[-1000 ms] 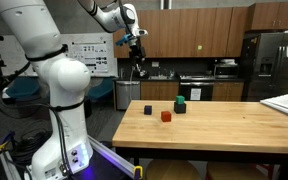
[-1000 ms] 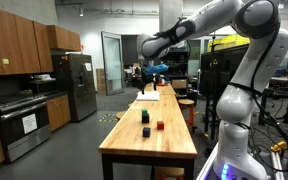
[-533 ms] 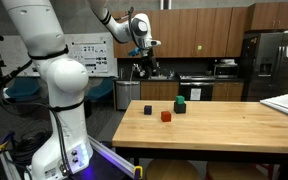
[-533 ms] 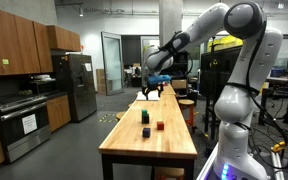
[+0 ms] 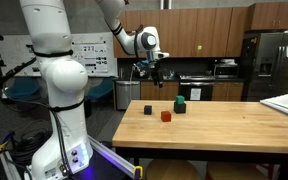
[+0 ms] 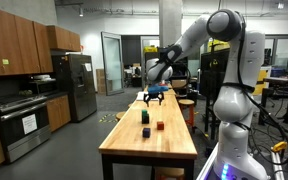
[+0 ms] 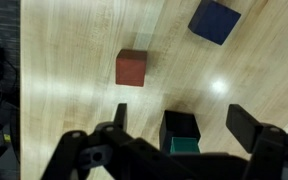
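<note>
My gripper (image 5: pixel 152 68) hangs open and empty in the air above the left end of a wooden table (image 5: pixel 234 130); it also shows in an exterior view (image 6: pixel 154 96). Four small blocks sit on the table: a dark blue one (image 5: pixel 148 109), a red one (image 5: pixel 166 116) and a green one (image 5: pixel 181 104) on top of a black one. In the wrist view my gripper (image 7: pixel 182 125) looks straight down, and the green block (image 7: pixel 181 135) shows between the two dark fingers, far below them. The red block (image 7: pixel 132 67) and the dark blue block (image 7: pixel 214 20) lie further out.
A white sheet or book (image 5: pixel 284 105) lies at the table's far right end. The table edge (image 7: pixel 22 90) runs along the left of the wrist view. Kitchen cabinets, an oven and a fridge (image 6: pixel 79 85) stand beyond the table.
My arm has swung over towards the table and come lower; the gripper moved right in one exterior view. The blocks have not moved.
</note>
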Controlling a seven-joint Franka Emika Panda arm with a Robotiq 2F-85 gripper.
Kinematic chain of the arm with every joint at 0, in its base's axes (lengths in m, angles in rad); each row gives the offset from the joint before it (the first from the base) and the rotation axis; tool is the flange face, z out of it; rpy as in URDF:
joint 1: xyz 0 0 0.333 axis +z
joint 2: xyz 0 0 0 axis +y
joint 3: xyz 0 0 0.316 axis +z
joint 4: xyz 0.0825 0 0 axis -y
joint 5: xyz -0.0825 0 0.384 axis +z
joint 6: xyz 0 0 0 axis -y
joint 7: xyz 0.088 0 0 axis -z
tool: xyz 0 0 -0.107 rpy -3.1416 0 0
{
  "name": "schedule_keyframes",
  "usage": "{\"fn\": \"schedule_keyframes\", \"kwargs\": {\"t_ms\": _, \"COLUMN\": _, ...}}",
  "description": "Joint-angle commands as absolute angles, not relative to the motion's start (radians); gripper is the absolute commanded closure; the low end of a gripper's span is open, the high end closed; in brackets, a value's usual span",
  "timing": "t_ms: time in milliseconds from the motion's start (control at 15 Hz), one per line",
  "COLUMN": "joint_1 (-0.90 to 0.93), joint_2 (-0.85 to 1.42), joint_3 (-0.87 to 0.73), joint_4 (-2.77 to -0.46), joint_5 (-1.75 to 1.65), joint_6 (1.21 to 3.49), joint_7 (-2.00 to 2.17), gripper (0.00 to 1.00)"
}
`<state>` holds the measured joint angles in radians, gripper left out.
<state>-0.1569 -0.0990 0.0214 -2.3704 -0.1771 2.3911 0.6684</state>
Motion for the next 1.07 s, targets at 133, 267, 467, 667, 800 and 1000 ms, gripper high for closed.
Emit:
{"fn": "schedule_keyframes", "kwargs": {"t_ms": 133, "joint_1": -0.146, "joint_2": 0.017, "joint_3": -0.036, "joint_4": -2.297, "joint_5": -0.205, "joint_6": 2.461, "joint_7": 0.690, "gripper": 0.00}}
{"fn": "schedule_keyframes", "kwargs": {"t_ms": 267, "joint_1": -0.141, "joint_2": 0.058, "joint_3": -0.055, "joint_4": -2.259, "joint_5": -0.205, "joint_6": 2.470, "joint_7": 0.677, "gripper": 0.00}}
{"fn": "schedule_keyframes", "kwargs": {"t_ms": 467, "joint_1": -0.129, "joint_2": 0.116, "joint_3": -0.078, "joint_4": -2.191, "joint_5": -0.199, "joint_6": 2.469, "joint_7": 0.658, "gripper": 0.00}}
{"fn": "schedule_keyframes", "kwargs": {"t_ms": 667, "joint_1": -0.114, "joint_2": 0.175, "joint_3": -0.098, "joint_4": -2.117, "joint_5": -0.189, "joint_6": 2.464, "joint_7": 0.633, "gripper": 0.00}}
{"fn": "schedule_keyframes", "kwargs": {"t_ms": 800, "joint_1": -0.105, "joint_2": 0.215, "joint_3": -0.111, "joint_4": -2.074, "joint_5": -0.183, "joint_6": 2.463, "joint_7": 0.618, "gripper": 0.00}}
{"fn": "schedule_keyframes", "kwargs": {"t_ms": 1000, "joint_1": -0.095, "joint_2": 0.276, "joint_3": -0.130, "joint_4": -2.017, "joint_5": -0.174, "joint_6": 2.464, "joint_7": 0.591, "gripper": 0.00}}
